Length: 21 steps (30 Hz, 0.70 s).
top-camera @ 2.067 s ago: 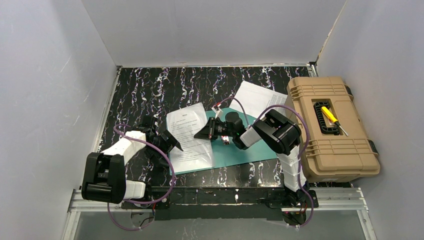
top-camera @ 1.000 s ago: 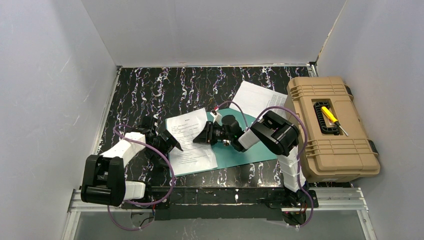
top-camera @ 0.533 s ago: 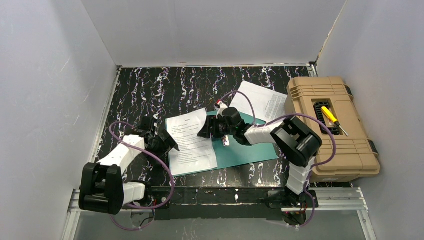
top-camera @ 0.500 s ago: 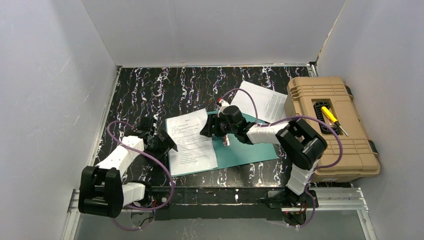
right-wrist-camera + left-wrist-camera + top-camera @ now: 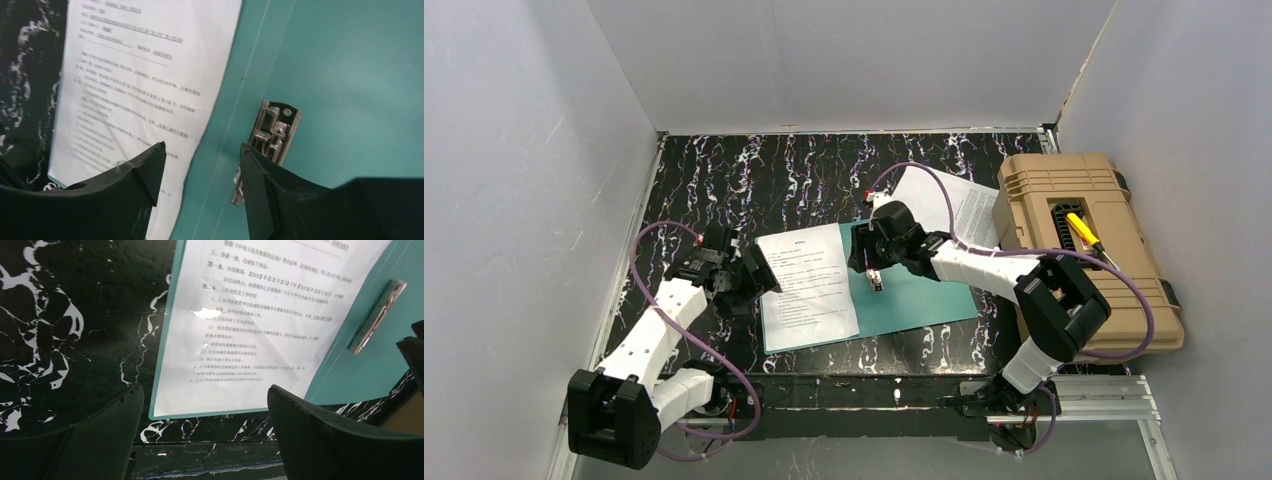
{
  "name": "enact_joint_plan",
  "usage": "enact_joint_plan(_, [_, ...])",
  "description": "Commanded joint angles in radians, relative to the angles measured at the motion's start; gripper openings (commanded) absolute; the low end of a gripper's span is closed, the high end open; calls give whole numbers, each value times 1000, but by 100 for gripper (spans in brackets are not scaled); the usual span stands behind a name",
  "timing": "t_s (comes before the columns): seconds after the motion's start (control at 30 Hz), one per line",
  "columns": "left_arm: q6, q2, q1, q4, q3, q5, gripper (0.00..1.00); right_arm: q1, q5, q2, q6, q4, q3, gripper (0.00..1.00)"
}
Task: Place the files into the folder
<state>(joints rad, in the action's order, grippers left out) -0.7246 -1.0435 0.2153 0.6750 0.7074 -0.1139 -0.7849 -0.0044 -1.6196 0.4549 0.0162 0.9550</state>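
The teal folder (image 5: 919,290) lies open on the black marbled table. One printed white sheet (image 5: 809,285) lies on its left half, and another sheet (image 5: 944,205) lies on the table behind the folder, beside the toolbox. My right gripper (image 5: 871,262) hovers open over the spine by the metal clip (image 5: 876,281). In the right wrist view my right gripper (image 5: 202,145) is open and empty, between the sheet (image 5: 145,75) and the clip (image 5: 272,132) on the folder (image 5: 340,65). My left gripper (image 5: 759,270) is open at the folder's left edge. In the left wrist view my left gripper (image 5: 205,390) is empty before the sheet (image 5: 250,325), the folder (image 5: 380,360) and the clip (image 5: 378,315).
A tan plastic toolbox (image 5: 1084,250) with a yellow-handled tool (image 5: 1082,230) on its lid stands at the right. White walls enclose the table on three sides. A purple cable (image 5: 944,205) crosses the far sheet. The table's front edge (image 5: 210,455) is just below the folder.
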Motion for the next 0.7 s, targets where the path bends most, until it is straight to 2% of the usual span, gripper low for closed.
enact_joint_plan(0.0, [19,-20,103,52,61,38,90,3,70,56,-74,-192,66,62])
enact_joint_plan(0.2, [7,-140,290,53,132,150,80,2,89,83,-85,-261,66,57])
enact_joint_plan(0.33, [8,-245,379,54,169,190,71,-9,76,79,-91,-295,74,52])
enact_joint_plan(0.5, [-4,-352,441,51,192,225,56,-35,86,57,-90,-314,88,44])
enact_joint_plan(0.67, [-8,-410,469,22,187,231,48,-52,107,19,-88,-319,104,36])
